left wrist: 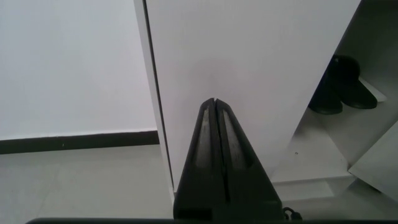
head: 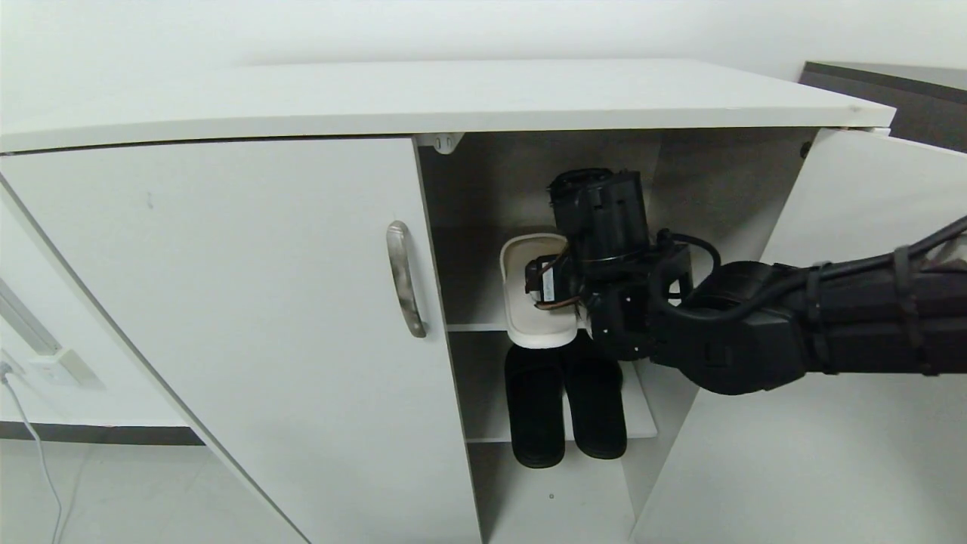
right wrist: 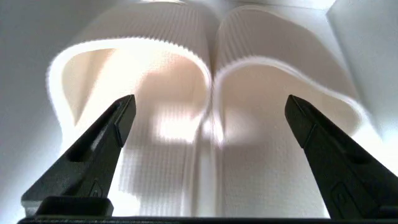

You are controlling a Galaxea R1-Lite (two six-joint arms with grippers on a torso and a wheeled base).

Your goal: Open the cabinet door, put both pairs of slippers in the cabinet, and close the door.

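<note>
The white cabinet (head: 453,94) has its right door (head: 846,249) swung open and its left door (head: 227,302) shut. A white pair of slippers (head: 529,321) lies side by side on the upper shelf, toes inward. My right gripper (right wrist: 209,101) is inside the cabinet just above the white slippers (right wrist: 211,143), open, its fingers (right wrist: 106,137) spread over both straps. A black pair of slippers (head: 563,412) sits on the lower shelf, heels at the front edge. My left gripper (left wrist: 214,106) is shut on nothing, low in front of the shut left door.
A metal handle (head: 405,279) runs vertically on the left door near the opening. The black slippers (left wrist: 342,87) show past that door's edge. A wall socket and cable (head: 45,370) are at the far left. Grey floor lies below the cabinet.
</note>
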